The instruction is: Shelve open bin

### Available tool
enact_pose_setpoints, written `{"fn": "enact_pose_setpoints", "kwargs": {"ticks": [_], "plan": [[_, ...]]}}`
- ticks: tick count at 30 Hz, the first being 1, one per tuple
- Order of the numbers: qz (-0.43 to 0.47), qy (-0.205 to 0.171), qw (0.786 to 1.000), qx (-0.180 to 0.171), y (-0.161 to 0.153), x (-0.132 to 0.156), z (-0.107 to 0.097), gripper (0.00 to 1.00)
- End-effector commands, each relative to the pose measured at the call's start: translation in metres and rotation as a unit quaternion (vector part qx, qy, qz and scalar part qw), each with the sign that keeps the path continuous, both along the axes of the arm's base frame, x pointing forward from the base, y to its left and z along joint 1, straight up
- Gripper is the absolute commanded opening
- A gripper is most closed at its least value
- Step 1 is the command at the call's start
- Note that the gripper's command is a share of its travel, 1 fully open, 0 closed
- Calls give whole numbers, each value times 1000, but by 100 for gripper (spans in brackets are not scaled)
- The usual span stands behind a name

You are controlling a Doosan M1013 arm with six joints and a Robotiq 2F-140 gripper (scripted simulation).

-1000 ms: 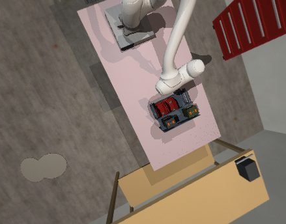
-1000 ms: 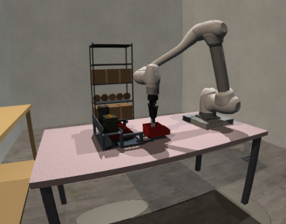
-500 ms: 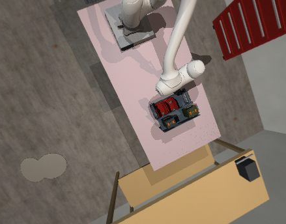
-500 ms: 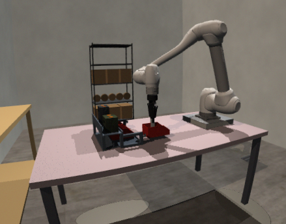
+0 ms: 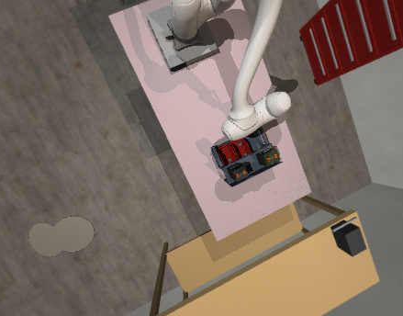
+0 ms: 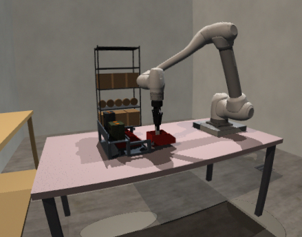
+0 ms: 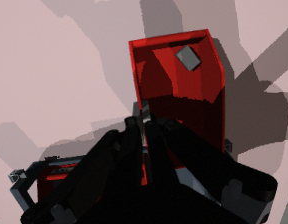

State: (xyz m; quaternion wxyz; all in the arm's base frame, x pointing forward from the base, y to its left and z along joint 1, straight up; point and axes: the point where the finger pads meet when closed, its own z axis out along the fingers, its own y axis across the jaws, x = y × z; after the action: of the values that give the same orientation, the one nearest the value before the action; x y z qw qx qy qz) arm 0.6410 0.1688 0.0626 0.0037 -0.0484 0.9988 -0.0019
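Note:
The red open bin point(image 6: 164, 138) point(image 7: 188, 99) is held in the air above the pink table point(image 6: 199, 148) point(image 5: 193, 106), just in front of the small dark shelf unit point(image 6: 108, 146) point(image 5: 230, 178) point(image 7: 22, 192). A grey part point(image 7: 188, 58) lies inside it. My gripper point(image 6: 157, 129) point(image 7: 142, 110) points straight down and is shut on the bin's near thin wall, which shows as a red strip between the fingers. The shelf holds a green bin point(image 6: 116, 129) point(image 5: 268, 158), a dark bin with orange parts point(image 5: 239, 173) and red bins point(image 5: 229, 152). The wrist hides the held bin in the overhead view.
A tall black rack point(image 6: 117, 49) with cardboard boxes stands behind the table. The arm's base plate point(image 6: 220, 127) point(image 5: 184, 50) sits at the table's far end. A tan table point(image 6: 8, 125) point(image 5: 275, 271) stands nearby, and a red cabinet point(image 5: 358, 32) by the wall.

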Motion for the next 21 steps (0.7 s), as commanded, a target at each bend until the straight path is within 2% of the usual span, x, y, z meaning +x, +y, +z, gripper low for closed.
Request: {"fn": "enact_pose_setpoints", "kwargs": {"ticks": [1, 21], "plan": [[0, 0, 1000, 0, 0, 5, 0, 0], [0, 0, 1000, 0, 1, 8, 0, 0]]}}
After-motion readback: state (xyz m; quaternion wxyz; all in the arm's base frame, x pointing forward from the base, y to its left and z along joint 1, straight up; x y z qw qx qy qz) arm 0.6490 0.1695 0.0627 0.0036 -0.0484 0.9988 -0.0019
